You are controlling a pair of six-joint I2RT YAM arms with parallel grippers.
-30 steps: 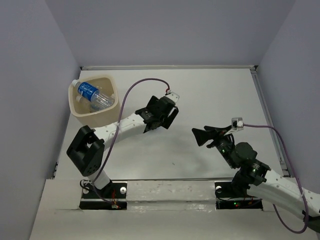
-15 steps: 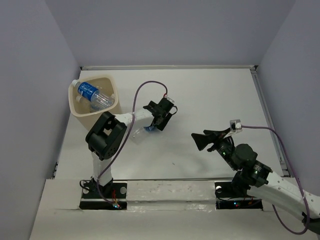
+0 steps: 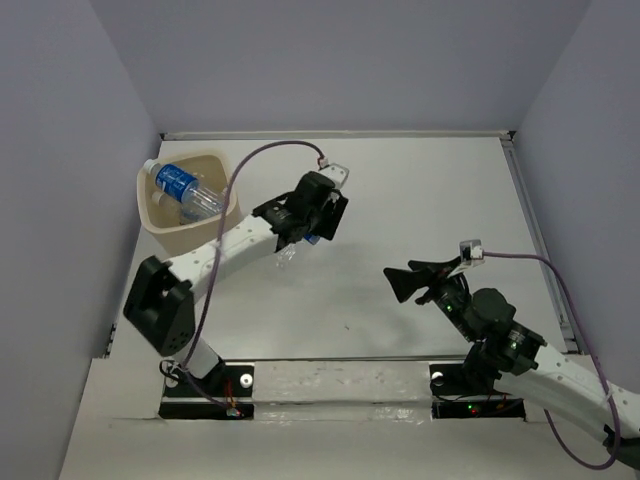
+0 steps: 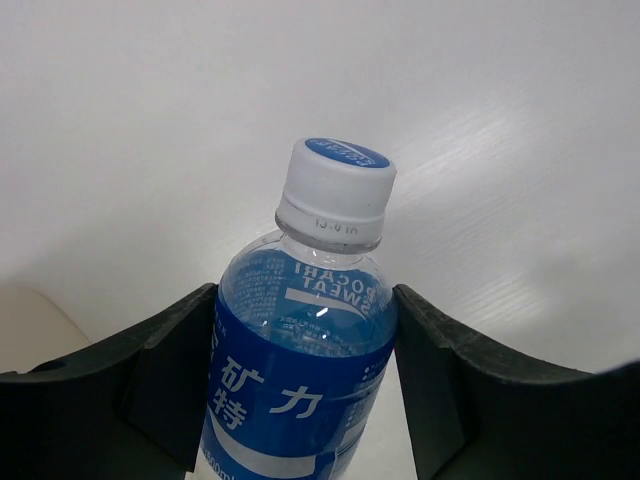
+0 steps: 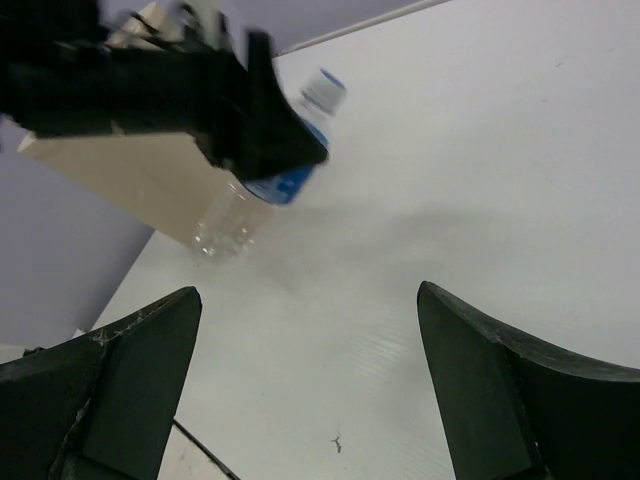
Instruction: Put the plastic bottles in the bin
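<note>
**The left gripper (image 3: 312, 222) pinches a Pocari Sweat bottle (image 3: 289, 252); the bin (image 3: 160, 222) lies to its upper left.**

In the top view the bottle hangs tilted under the claw at frame centre-left, its clear base towards the lower left. The cream bin sits near it in the upper left with two bottles in the bin (image 3: 186, 190) already, so the left arm is judged much the nearer. The right gripper (image 3: 398, 277) is at the lower right, well apart. In the left wrist view both fingers (image 4: 160, 370) press the blue label, with the white cap (image 4: 336, 190) tilted towards the camera. In the right wrist view the right claw's own jaws stand spread on nothing, and the bottle and the bin's wall show in the upper left.
</note>
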